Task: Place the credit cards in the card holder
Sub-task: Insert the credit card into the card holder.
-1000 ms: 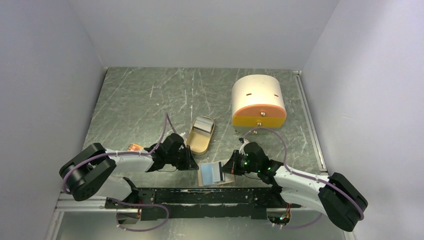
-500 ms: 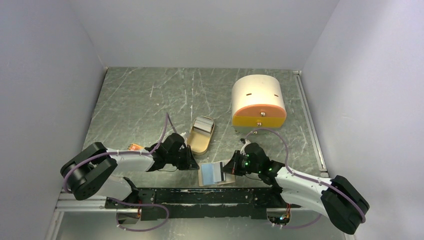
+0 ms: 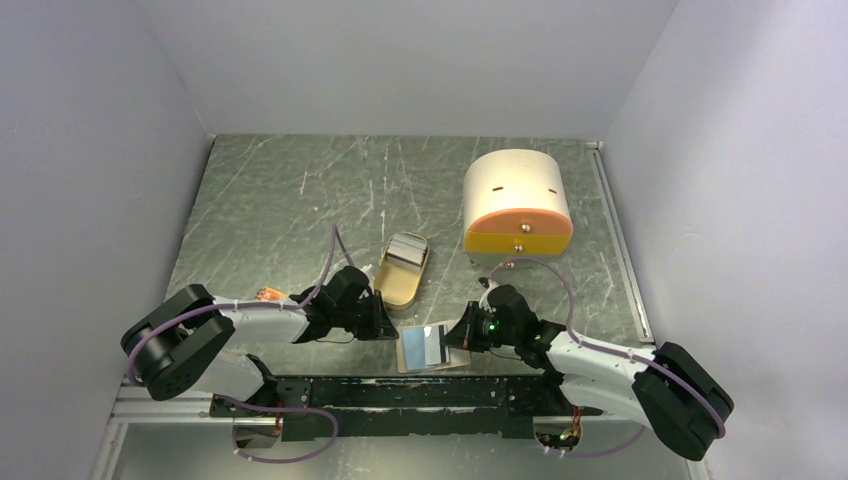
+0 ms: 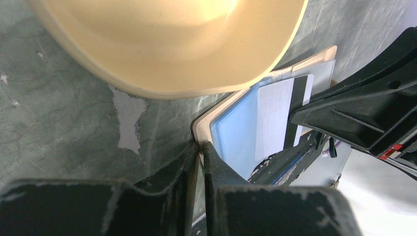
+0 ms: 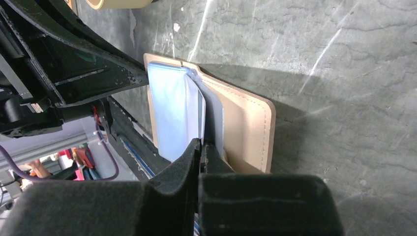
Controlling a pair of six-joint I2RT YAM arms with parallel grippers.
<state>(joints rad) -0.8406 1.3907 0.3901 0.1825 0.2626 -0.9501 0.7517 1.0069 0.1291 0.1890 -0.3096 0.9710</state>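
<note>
the card holder (image 3: 440, 366) lies open at the near edge of the table (image 3: 300, 200), with the light blue card (image 3: 411, 348) and the striped whitish card (image 3: 433, 343) lying on its inner face. the left gripper (image 4: 200, 147) pinches the holder's left edge; the right gripper (image 5: 200, 145), fingers pressed together, seems to nip the striped card's edge. the step looks like seating that card: next it likely needs sliding into a pocket while the left arm pins the holder
</note>
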